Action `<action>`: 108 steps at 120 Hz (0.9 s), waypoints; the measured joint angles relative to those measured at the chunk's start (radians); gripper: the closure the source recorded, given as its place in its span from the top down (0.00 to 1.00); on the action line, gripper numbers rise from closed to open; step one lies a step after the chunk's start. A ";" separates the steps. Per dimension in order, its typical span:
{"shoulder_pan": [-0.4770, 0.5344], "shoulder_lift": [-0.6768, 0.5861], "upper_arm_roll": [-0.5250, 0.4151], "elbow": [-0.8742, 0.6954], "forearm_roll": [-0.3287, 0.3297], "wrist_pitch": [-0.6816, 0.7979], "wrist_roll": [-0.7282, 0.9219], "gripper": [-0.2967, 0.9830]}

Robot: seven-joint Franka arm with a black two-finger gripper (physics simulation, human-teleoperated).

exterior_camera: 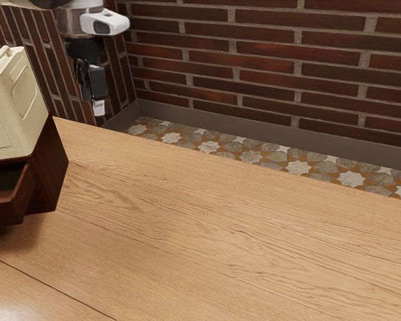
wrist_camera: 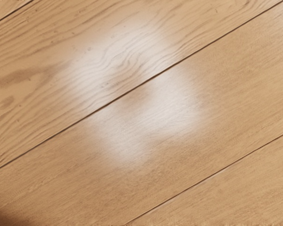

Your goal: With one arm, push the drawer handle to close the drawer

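Probably leaving itself room to approach and push, the tool (exterior_camera: 98, 107) is hanging apart from the drawer (exterior_camera: 7, 211), which is jutting from its cabinet (exterior_camera: 51, 167) toward the counter's (exterior_camera: 207, 221) near side, though I cannot tell its grip's width.

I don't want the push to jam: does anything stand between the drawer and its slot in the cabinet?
Nothing visible does. The cream canister sits on top of the cabinet, above the open drawer. The exterior view's left edge cuts off part of the drawer.
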 joint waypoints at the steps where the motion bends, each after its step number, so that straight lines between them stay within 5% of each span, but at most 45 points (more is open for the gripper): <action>1: 0.001 0.000 0.000 0.000 0.000 -0.001 0.004 0.77; 26: 0.019 -0.031 0.006 0.077 0.004 -0.025 0.087 0.76; 34: -0.015 -0.223 0.198 0.159 0.013 -0.095 0.104 0.76; 44: 0.037 -0.445 0.550 -0.161 0.036 -0.116 0.086 0.76; 52: 0.045 -0.487 0.699 -0.448 0.038 -0.049 0.060 0.72; 77: 0.008 -0.507 0.817 -0.838 0.081 0.192 -0.065 0.34; 108: -0.031 -0.501 0.968 -1.072 0.224 0.558 -0.232 0.20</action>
